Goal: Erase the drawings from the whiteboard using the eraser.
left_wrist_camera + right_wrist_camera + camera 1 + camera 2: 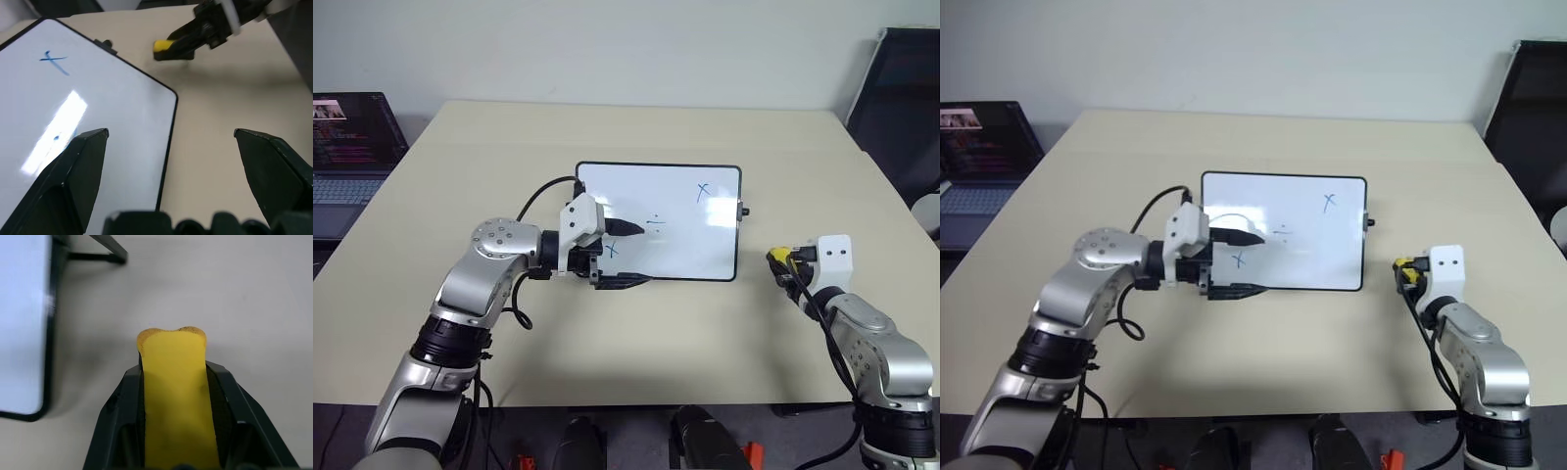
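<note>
The whiteboard (pixel 690 240) lies flat in the middle of the table. Its drawings are blue: one x (pixel 702 192) near the far right corner, a short dash with dots (pixel 655 223) in the middle, and another x (pixel 612 252) by the near left. My left gripper (pixel 644 256) is open and straddles the board's near left part; one finger (pixel 73 181) hangs over the white surface and the other is off its near edge. My right gripper (pixel 781 259) hovers to the right of the board, shut on the yellow eraser (pixel 173 396), which sticks out past the fingertips.
An open laptop (pixel 347 147) sits at the table's far left corner. A black screen (pixel 901 98) stands beyond the far right corner. A small black knob (pixel 745 211) juts from the board's right side. Bare beige tabletop (pixel 636 343) surrounds the board.
</note>
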Robot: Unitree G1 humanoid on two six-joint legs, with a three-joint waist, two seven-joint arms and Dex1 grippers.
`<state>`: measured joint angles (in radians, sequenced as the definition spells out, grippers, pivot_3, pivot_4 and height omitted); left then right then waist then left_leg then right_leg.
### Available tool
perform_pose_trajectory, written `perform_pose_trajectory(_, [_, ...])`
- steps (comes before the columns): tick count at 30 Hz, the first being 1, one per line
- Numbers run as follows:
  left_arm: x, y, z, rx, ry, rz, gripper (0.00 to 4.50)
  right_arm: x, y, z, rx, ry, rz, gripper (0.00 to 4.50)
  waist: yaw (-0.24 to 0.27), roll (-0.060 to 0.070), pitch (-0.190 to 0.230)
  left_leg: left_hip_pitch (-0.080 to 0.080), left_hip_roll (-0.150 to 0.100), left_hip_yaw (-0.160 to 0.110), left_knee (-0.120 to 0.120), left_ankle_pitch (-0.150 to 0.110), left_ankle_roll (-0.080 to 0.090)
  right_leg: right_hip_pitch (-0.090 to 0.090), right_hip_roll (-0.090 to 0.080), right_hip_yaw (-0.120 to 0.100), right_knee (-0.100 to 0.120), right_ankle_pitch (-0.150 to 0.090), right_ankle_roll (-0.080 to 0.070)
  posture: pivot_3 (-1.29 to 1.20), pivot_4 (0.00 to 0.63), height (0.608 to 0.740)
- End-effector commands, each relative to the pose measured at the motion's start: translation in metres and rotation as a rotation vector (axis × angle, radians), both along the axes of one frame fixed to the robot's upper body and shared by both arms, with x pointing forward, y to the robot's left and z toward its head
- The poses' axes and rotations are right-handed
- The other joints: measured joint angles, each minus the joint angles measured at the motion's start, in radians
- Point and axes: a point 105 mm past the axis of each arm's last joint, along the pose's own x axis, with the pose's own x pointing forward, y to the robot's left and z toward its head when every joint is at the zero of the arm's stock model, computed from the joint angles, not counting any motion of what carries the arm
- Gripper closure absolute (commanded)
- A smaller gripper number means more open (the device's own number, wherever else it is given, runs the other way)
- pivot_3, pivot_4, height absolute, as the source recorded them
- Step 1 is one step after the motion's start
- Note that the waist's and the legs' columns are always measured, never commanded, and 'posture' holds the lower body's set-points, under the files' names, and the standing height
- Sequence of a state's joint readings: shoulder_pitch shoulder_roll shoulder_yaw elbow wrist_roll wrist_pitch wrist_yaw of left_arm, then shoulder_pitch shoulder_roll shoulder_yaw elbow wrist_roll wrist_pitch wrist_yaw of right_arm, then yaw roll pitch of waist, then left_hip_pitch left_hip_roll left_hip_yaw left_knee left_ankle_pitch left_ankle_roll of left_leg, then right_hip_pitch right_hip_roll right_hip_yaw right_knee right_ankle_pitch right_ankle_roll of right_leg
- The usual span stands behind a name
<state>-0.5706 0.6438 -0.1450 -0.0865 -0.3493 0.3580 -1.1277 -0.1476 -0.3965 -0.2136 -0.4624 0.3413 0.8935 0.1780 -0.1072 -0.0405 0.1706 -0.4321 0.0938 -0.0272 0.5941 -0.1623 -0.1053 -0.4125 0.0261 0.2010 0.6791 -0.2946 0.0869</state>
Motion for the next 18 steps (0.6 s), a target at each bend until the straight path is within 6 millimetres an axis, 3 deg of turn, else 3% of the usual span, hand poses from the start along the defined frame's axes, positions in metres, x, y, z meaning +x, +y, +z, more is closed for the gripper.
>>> perform_pose_trajectory(1, [0.002, 0.005, 0.014, -0.019, -0.062, 0.063, 0.00, -0.009, 0.014, 0.029, -0.025, -0.086, 0.066, 3.20, 0.000, 0.000, 0.000, 0.000, 0.000, 0.000, 0.000, 0.000, 0.000, 0.000, 0.000, 0.000, 0.000, 0.000, 0.000, 0.00, 0.150, 0.740])
perform_pose_trajectory(8, [0.008, 0.003, 0.027, -0.042, -0.093, 0.117, 0.00, -0.010, 0.034, 0.059, -0.027, -0.170, 0.114, 3.20, 0.000, 0.000, 0.000, 0.000, 0.000, 0.000, 0.001, 0.000, 0.000, 0.000, 0.000, 0.000, 0.000, -0.001, -0.001, 0.00, 0.150, 0.740])
perform_pose_trajectory(11, [0.017, 0.002, 0.036, -0.087, -0.105, 0.178, 0.00, -0.006, 0.062, 0.071, -0.031, -0.204, 0.218, 3.20, -0.002, 0.000, 0.000, 0.000, 0.000, 0.000, 0.001, 0.000, 0.000, 0.000, 0.000, 0.000, 0.000, 0.000, -0.001, 0.00, 0.150, 0.740])
perform_pose_trajectory(18, [0.026, 0.005, 0.035, -0.082, -0.096, 0.249, 0.00, 0.025, 0.089, 0.091, -0.051, -0.279, 0.270, 3.20, -0.003, 0.000, 0.000, 0.000, 0.000, 0.000, 0.000, 0.000, 0.000, 0.000, 0.000, -0.001, 0.000, 0.001, 0.001, 0.00, 0.150, 0.740])
